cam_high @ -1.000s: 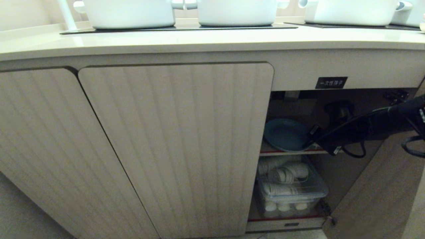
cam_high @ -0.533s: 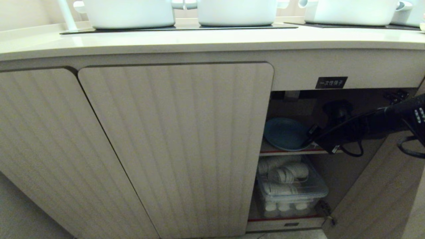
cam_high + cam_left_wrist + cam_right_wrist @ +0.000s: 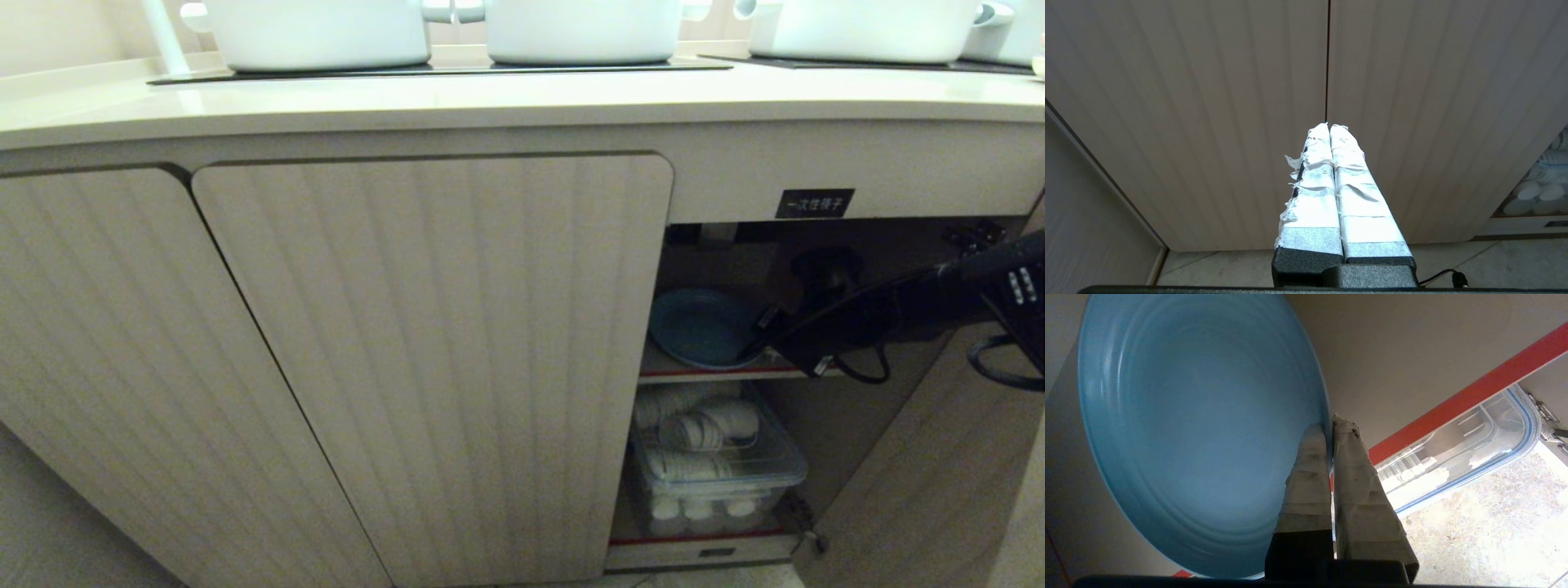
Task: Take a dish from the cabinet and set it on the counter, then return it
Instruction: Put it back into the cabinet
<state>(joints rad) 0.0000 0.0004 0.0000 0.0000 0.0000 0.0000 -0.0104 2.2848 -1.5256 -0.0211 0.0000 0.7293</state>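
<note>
Slightly shifted since a second ago, my right gripper [image 3: 1329,426] pinches the dish [image 3: 1196,428] rim, returning or extracting it; next needs level carriage.

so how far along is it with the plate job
Done: the cabinet stands open and the right gripper is clamped on the blue plate's rim. In hand: the plate sits at the inner shelf. Left, at least: its place on the shelf; the counter holds no plate. The left gripper hangs shut by the closed doors.
</note>
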